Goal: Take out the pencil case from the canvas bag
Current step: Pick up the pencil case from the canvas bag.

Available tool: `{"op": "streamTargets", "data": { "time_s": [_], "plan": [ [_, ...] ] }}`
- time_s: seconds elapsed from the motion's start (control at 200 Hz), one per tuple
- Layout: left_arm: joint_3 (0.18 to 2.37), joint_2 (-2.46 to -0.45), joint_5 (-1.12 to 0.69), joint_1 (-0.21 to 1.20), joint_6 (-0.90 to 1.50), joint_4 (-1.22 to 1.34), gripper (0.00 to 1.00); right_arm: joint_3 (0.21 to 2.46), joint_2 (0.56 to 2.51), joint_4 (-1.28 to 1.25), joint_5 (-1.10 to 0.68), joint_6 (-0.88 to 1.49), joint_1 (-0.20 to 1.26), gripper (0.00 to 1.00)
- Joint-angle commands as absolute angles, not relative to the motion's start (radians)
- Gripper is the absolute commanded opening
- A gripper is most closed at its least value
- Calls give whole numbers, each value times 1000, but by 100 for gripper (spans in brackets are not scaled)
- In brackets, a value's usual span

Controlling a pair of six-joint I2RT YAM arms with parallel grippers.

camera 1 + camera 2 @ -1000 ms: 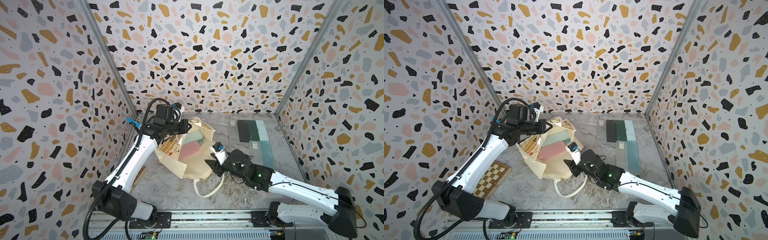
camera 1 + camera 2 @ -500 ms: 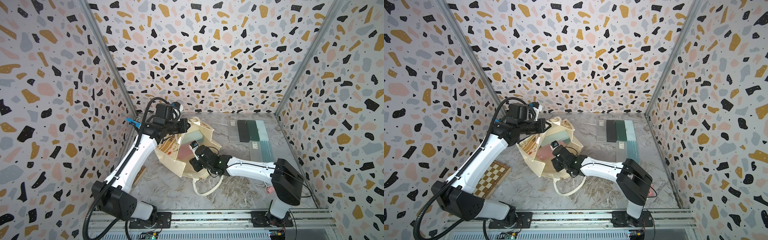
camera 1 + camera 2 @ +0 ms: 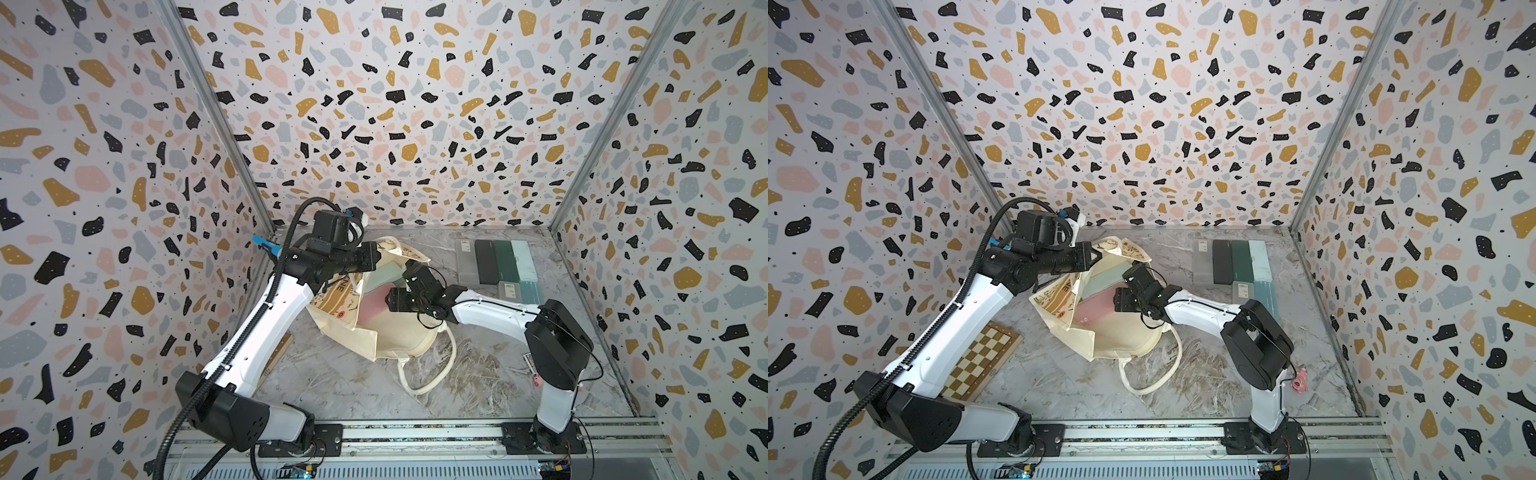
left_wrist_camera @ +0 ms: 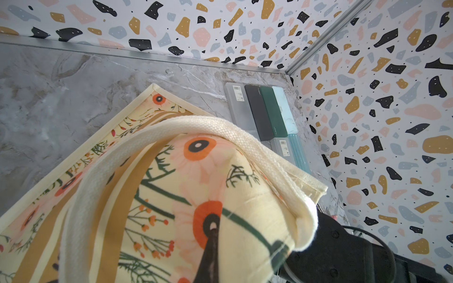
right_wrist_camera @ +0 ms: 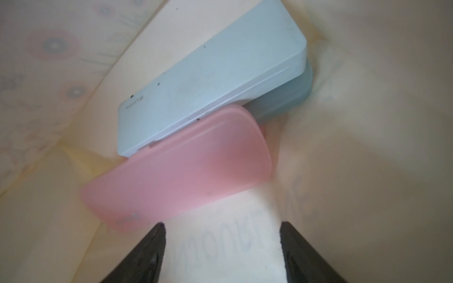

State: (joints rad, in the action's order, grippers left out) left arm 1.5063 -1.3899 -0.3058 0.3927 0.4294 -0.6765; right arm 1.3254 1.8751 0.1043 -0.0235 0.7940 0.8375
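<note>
The cream floral canvas bag (image 3: 399, 336) (image 3: 1121, 336) lies on its side mid-table with its mouth held up. My left gripper (image 3: 376, 255) (image 3: 1094, 255) is shut on the bag's upper rim; in the left wrist view the printed cloth (image 4: 220, 171) wraps over the left gripper (image 4: 213, 227). My right gripper (image 3: 390, 299) (image 3: 1115, 301) (image 5: 221, 224) is inside the mouth, open, holding nothing, with pale bag lining behind it. Just ahead of it lies a pink pencil case (image 5: 183, 169) (image 3: 372, 307) (image 3: 1090, 316), overlapping a light blue one (image 5: 210, 85) (image 3: 380, 276).
Several pencil cases (image 3: 494, 262) lie in a row at the back right. A chessboard (image 3: 980, 361) sits on the floor under the left arm. The bag's loose handle (image 3: 428, 374) loops toward the front. A small pink object (image 3: 1300, 380) lies by the right arm's base.
The right gripper has moved from outside the bag's front-right side into its mouth, and its jaws are still open. The left gripper still holds the rim in the same place.
</note>
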Motion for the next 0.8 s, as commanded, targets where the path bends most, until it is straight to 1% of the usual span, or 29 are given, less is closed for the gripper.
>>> {"op": "streamTargets", "data": {
  "time_s": [0.0, 0.135, 0.17, 0.19, 0.245, 0.27, 0.416, 0.581, 0.796],
  "plan": [
    [1531, -1362, -311, 409, 425, -624, 0, 1389, 1908, 187, -63, 941, 805, 77],
    [1531, -1365, -305, 424, 423, -631, 0, 1416, 1939, 195, -134, 1016, 780, 84],
    [1530, -1365, -302, 429, 423, -632, 0, 1412, 1941, 191, -134, 1039, 779, 87],
    [1530, -1364, -299, 431, 421, -633, 0, 1408, 1940, 193, -131, 1054, 778, 91],
    [1529, -1364, -292, 438, 416, -638, 0, 1400, 1940, 184, -137, 1081, 775, 98],
    [1530, -1365, -287, 440, 414, -642, 0, 1397, 1940, 182, -141, 1092, 774, 99],
    [1529, -1366, -276, 451, 400, -660, 0, 1394, 1950, 187, -170, 1158, 770, 99],
    [1526, -1360, -269, 465, 395, -663, 0, 1402, 1963, 205, -169, 1193, 770, 99],
    [1523, -1353, -265, 491, 394, -667, 0, 1422, 2013, 202, -221, 1237, 761, 99]
  ]
}}
